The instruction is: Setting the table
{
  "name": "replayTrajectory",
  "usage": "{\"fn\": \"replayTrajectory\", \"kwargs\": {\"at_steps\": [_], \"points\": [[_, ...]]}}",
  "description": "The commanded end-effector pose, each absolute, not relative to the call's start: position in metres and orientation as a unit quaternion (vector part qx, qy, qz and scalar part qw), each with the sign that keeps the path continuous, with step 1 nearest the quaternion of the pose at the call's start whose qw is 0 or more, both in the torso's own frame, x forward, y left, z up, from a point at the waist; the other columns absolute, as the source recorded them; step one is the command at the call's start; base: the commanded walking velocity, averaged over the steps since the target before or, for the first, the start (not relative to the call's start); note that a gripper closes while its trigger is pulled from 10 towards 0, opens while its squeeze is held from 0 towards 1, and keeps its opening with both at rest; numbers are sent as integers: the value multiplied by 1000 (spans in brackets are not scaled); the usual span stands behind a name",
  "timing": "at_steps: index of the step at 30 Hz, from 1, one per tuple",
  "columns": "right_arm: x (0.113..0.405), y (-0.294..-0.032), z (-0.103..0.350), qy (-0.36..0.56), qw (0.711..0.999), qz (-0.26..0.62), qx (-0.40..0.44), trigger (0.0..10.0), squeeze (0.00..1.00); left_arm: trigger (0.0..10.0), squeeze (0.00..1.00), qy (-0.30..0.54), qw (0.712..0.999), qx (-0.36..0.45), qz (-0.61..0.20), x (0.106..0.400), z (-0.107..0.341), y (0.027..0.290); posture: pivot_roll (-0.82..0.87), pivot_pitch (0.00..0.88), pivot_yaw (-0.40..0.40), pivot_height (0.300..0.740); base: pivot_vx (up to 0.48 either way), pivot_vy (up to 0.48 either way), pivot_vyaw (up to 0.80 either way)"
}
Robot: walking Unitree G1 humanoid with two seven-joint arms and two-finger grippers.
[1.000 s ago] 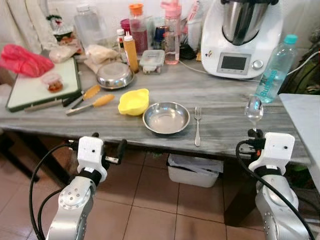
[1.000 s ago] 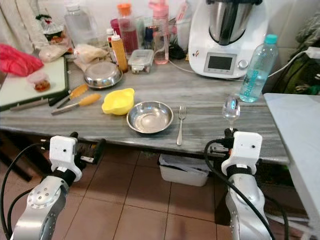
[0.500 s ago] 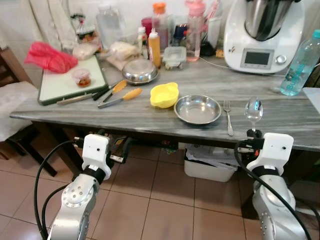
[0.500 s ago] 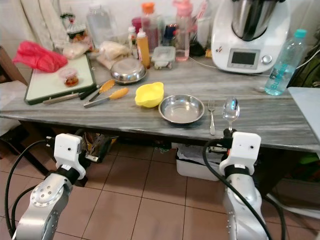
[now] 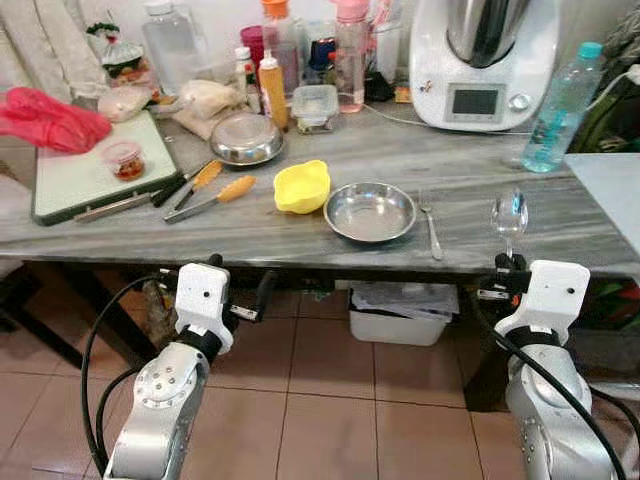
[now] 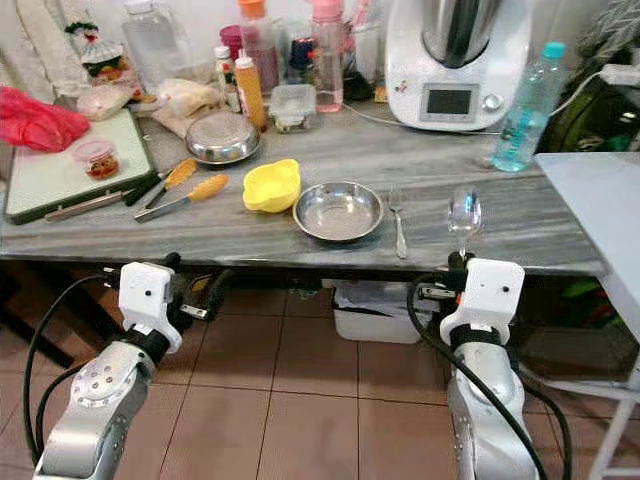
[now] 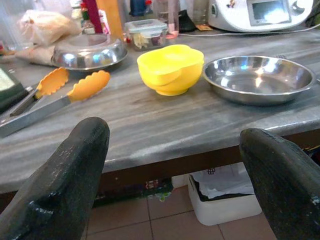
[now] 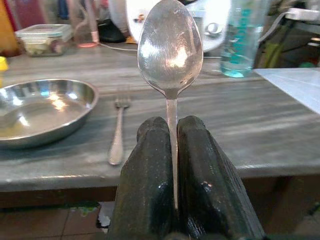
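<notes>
A steel plate [image 5: 369,211] lies on the grey marble table [image 5: 470,180], with a fork [image 5: 431,224] just to its right. My right gripper [image 8: 170,131] is shut on a steel spoon [image 5: 509,213], which stands upright, bowl up, over the table's front edge right of the fork. My left gripper [image 7: 172,165] is open and holds nothing, in front of the table's front edge, facing a yellow bowl [image 7: 170,67] left of the plate.
Orange-handled tongs [image 5: 205,197], a second steel dish [image 5: 246,138], a cutting board [image 5: 80,175], bottles, a lidded container [image 5: 314,104], a white kitchen machine [image 5: 485,60] and a water bottle [image 5: 560,105] crowd the table's back. A white bin [image 5: 400,310] sits underneath. A white surface [image 5: 610,190] stands to the right.
The camera view shifted as I moved; the table now appears a little further left. Both grippers have moved, the spoon still upright in the right one.
</notes>
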State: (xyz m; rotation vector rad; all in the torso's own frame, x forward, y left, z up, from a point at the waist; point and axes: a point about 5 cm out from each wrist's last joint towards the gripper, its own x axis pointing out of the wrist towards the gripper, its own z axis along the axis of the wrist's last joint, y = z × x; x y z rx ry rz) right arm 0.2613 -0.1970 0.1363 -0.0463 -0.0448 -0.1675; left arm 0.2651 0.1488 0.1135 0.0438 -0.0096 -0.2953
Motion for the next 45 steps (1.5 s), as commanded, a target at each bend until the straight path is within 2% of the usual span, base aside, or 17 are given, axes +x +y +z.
{"fn": "replayTrajectory", "kwargs": {"at_steps": [1, 12, 20, 35, 45], "points": [[263, -195, 137, -25, 996, -82, -24, 10000, 0, 10000, 0, -11, 989, 24, -146, 266, 116, 150, -60, 10, 65, 740, 0, -461, 0], [266, -196, 139, -29, 996, -81, -27, 10000, 0, 10000, 0, -10, 989, 21, -148, 268, 116, 148, -61, 3, 61, 740, 0, -480, 0], [266, -196, 139, -28, 996, -79, -29, 10000, 0, 10000, 0, -5, 992, 16, -129, 268, 113, 150, -61, 4, 58, 740, 0, 0, 0], [267, -194, 139, -29, 996, -81, -26, 10000, 0, 10000, 0, -16, 988, 7, -154, 270, 117, 149, -61, 8, 63, 740, 0, 0, 0], [265, -195, 137, -27, 996, -85, -25, 10000, 0, 10000, 0, -14, 986, 3, -167, 268, 117, 146, -65, 14, 68, 740, 294, 0, 0]]}}
